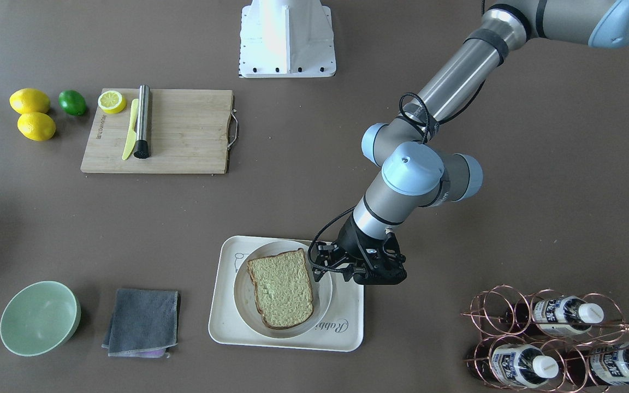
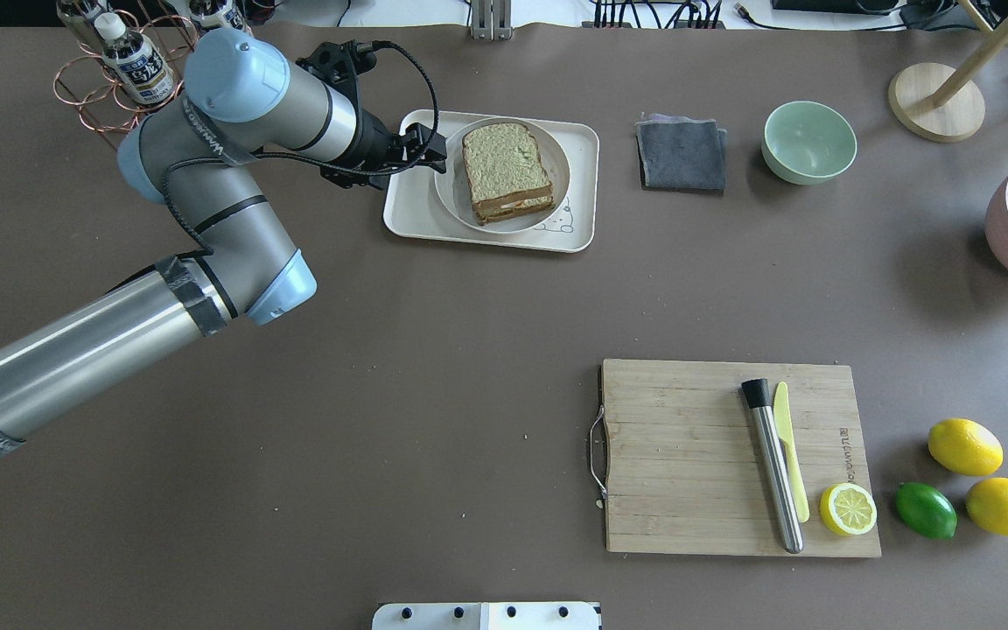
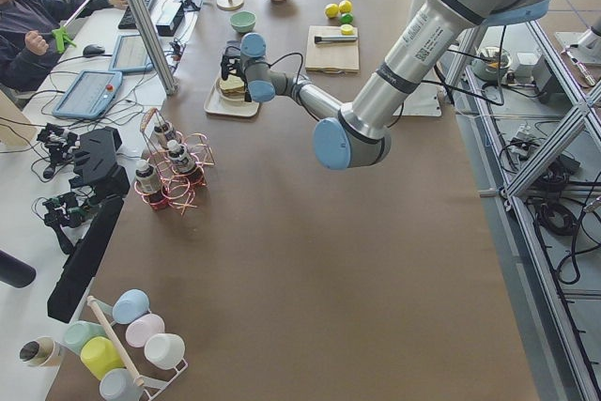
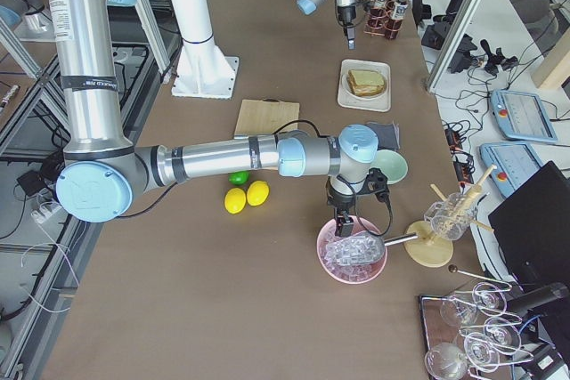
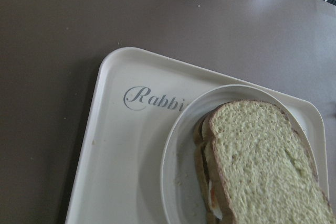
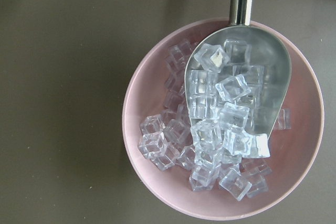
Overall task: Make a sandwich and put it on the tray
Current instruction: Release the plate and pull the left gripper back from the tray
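Note:
The sandwich (image 1: 282, 289), two speckled bread slices with a bit of white egg and orange yolk showing at its edge (image 5: 210, 195), lies on a round white plate (image 1: 322, 297). The plate stands on the cream tray (image 1: 227, 322) with the "Rabbit" script. The sandwich also shows in the overhead view (image 2: 504, 166). My left gripper (image 1: 377, 275) hovers over the tray's edge beside the plate, holding nothing I can see; its fingers are open. My right gripper (image 4: 343, 224) hangs far off over a pink bowl; I cannot tell if it is open.
The pink bowl (image 6: 157, 77) holds ice cubes and a metal scoop (image 6: 241, 93). A bottle rack (image 2: 119, 70) stands close behind my left arm. A grey cloth (image 2: 682, 153) and a green bowl (image 2: 808, 140) lie beside the tray. A cutting board (image 2: 688, 455) with tools and citrus is nearer me.

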